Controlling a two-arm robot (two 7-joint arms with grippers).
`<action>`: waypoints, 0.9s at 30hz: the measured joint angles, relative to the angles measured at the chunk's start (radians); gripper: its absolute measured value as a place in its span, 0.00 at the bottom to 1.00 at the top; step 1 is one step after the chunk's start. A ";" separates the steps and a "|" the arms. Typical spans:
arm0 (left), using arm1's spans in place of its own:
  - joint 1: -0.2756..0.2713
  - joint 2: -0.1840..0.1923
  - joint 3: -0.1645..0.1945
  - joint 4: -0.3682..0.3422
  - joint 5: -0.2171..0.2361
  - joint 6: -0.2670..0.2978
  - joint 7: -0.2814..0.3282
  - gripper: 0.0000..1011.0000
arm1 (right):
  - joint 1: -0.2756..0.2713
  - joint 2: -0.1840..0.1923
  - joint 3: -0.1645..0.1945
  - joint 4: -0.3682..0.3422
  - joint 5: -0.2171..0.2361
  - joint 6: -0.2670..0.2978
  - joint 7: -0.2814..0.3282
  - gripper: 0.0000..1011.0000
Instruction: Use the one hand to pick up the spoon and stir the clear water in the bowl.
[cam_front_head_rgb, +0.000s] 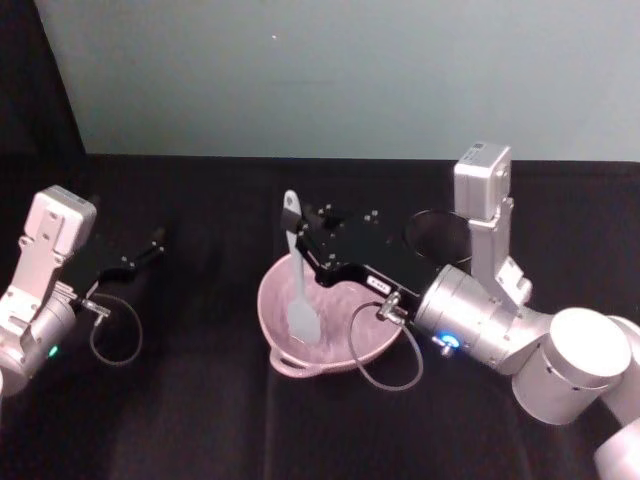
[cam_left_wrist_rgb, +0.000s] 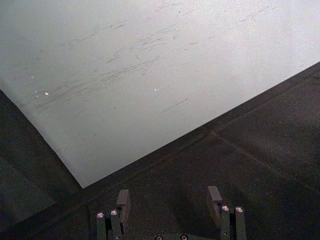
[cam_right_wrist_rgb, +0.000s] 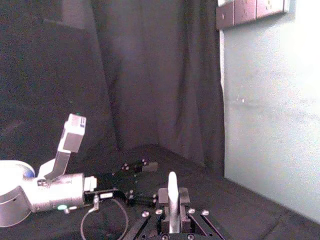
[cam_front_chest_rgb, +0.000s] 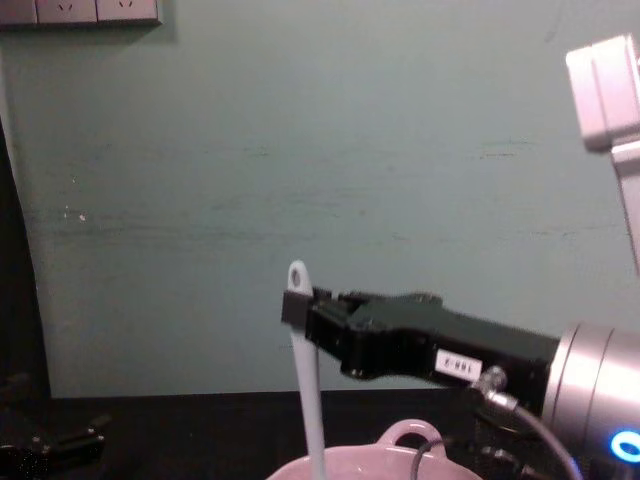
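Observation:
A pale pink bowl (cam_front_head_rgb: 338, 330) sits mid-table, and its loop handle (cam_front_chest_rgb: 410, 433) faces the chest view. The long white spoon (cam_front_head_rgb: 297, 285) stands nearly upright with its scoop end down inside the bowl. My right gripper (cam_front_head_rgb: 300, 238) is shut on the spoon's upper handle, just below the small hole at the tip. From the chest view, this gripper (cam_front_chest_rgb: 296, 305) reaches in from the right and holds the spoon (cam_front_chest_rgb: 307, 390) above the bowl's rim. In the right wrist view the spoon handle (cam_right_wrist_rgb: 172, 192) rises between the fingers. My left gripper (cam_front_head_rgb: 155, 240) rests open at the far left.
A black wire-mesh cup (cam_front_head_rgb: 432, 235) stands behind the right arm, to the right of the bowl. A grey cable (cam_front_head_rgb: 385, 350) loops from the right wrist over the bowl's right rim. The black table ends at a pale green wall (cam_front_head_rgb: 330, 80).

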 joint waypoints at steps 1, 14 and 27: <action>0.000 0.000 0.000 0.000 0.000 0.000 0.000 1.00 | 0.002 0.004 0.001 -0.006 -0.002 -0.003 0.000 0.12; 0.000 0.000 0.000 0.000 0.000 0.000 0.000 1.00 | 0.026 0.084 0.119 -0.122 0.014 0.013 -0.057 0.12; 0.000 0.000 0.000 0.000 0.000 0.000 0.000 1.00 | 0.021 0.135 0.222 -0.130 0.042 0.023 -0.095 0.12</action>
